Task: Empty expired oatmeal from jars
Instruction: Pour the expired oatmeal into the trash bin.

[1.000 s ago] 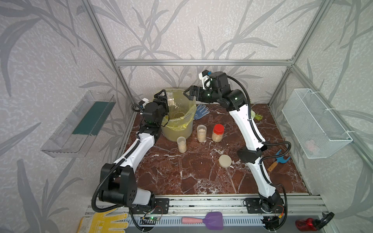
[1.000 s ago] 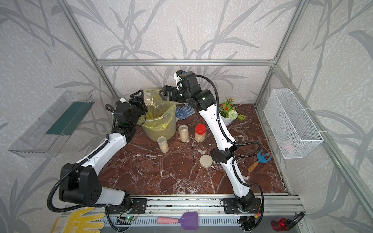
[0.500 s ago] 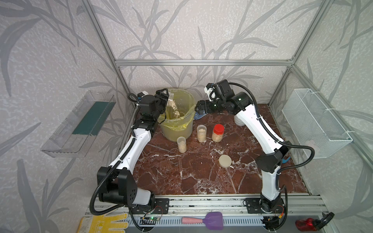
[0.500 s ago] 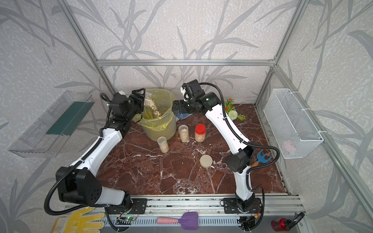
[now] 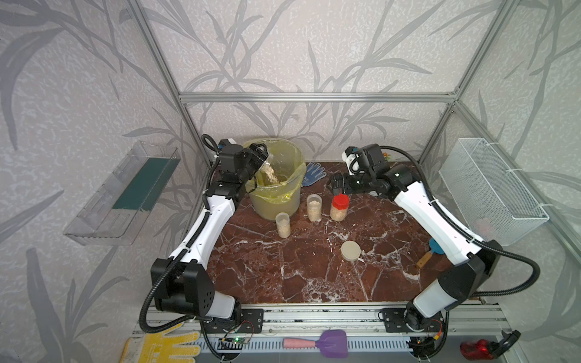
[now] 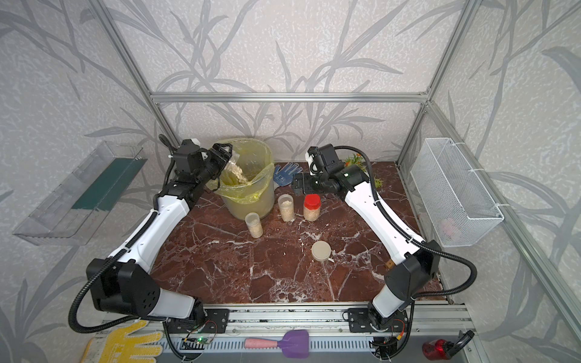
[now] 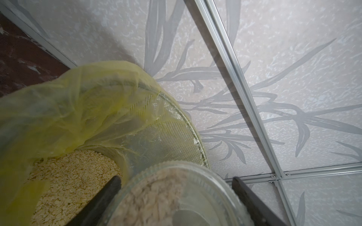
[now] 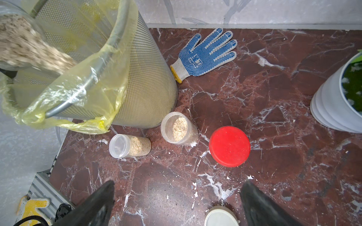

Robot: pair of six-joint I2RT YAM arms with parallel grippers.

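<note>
Red-brown marble surface point(image 5: 314, 276), leaf-patterned walls point(image 5: 314, 47). 3 jars point(image 5: 313, 207) stand by the bucket point(image 5: 276, 204). Left fingers point(image 7: 101, 201) pinch a tilted jar point(image 5: 267, 160) of oatmeal point(image 5: 272, 176); right fingers point(image 8: 98, 205) spread.

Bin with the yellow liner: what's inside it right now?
Loose oatmeal heaped on the bottom, with more pouring in from the tilted jar above. Liner folds cover part of the heap.
</note>
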